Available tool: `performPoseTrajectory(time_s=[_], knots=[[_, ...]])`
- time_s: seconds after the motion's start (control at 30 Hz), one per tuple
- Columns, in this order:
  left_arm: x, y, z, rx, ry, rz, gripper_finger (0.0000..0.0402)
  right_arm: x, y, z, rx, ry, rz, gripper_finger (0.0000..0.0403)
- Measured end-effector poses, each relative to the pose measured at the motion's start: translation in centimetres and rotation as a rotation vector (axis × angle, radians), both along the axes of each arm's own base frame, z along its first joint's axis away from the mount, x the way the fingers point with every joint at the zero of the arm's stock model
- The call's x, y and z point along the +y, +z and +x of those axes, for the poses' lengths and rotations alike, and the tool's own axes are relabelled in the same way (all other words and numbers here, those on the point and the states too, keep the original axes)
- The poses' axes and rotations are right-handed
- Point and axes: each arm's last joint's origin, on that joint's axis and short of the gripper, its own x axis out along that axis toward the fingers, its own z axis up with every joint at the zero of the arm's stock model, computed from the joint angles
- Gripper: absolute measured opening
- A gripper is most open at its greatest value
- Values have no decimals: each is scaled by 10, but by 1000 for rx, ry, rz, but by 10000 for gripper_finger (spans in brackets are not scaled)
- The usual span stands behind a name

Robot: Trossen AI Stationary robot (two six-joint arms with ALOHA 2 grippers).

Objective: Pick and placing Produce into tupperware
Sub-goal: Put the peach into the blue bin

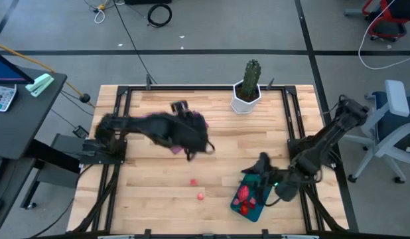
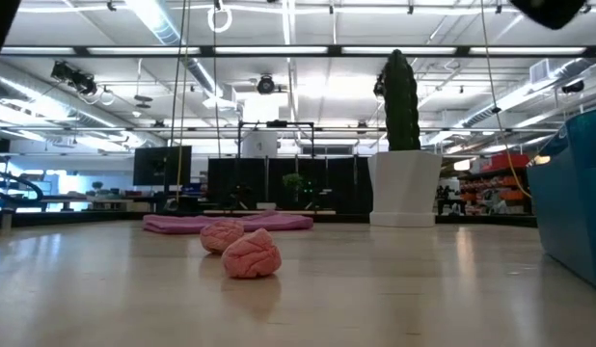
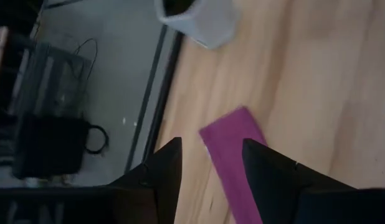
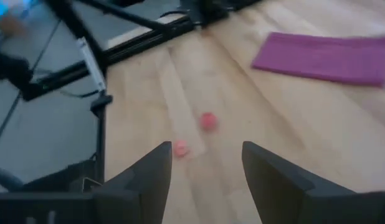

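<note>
Two pink raspberry pieces [image 1: 193, 181] lie on the wood well left of the teal tupperware [image 1: 253, 207], which holds red produce; right gripper [image 1: 261, 164], fingers apart and empty, hovers at the tupperware's far edge; left gripper [image 3: 208, 165], fingers apart, moves above the purple mat [image 3: 233, 162]; best to centre the fingers over the nearer berry and descend straight, closing gently.

Left arm [image 1: 158, 129] motion-blurred; teal tupperware [image 2: 576, 193] cut off at low view's edge.

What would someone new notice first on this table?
Likely the tall cactus in its white pot at the table's far edge, then the teal container of red produce near the front, with the right gripper over it. Two pink pieces lie loose mid-table, and the left gripper moves above the purple mat.
</note>
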Motion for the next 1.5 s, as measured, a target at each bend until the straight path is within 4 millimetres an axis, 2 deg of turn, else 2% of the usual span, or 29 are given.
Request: performPoseTrajectory(time_s=[0.1, 0.2, 0.4, 0.5, 0.6, 0.77, 0.97, 1.13, 1.5], knots=[[17, 27, -24, -93, 41, -24, 172, 1, -14, 24, -3, 65, -71, 203], [29, 52, -51, -176, 67, -37, 172, -4, -30, 52, 64, 99, -63, 203], [47, 75, -83, -250, 98, -45, 172, -17, -62, 112, 216, 164, 37, 203], [53, 81, -91, -273, 117, -43, 172, -15, -71, 139, 259, 242, 71, 203], [55, 81, -91, -269, 123, -41, 173, -7, -78, 163, 271, 315, 77, 203], [60, 80, -90, -258, 132, -32, 172, 9, -96, 193, 299, 396, 64, 203], [65, 80, -90, -239, 129, -17, 172, 16, -129, 208, 427, 389, 37, 203], [64, 80, -90, -231, 121, -12, 173, 22, -134, 214, 420, 397, 39, 203], [64, 80, -90, -231, 122, -12, 173, 25, -138, 209, 469, 412, 4, 203]])
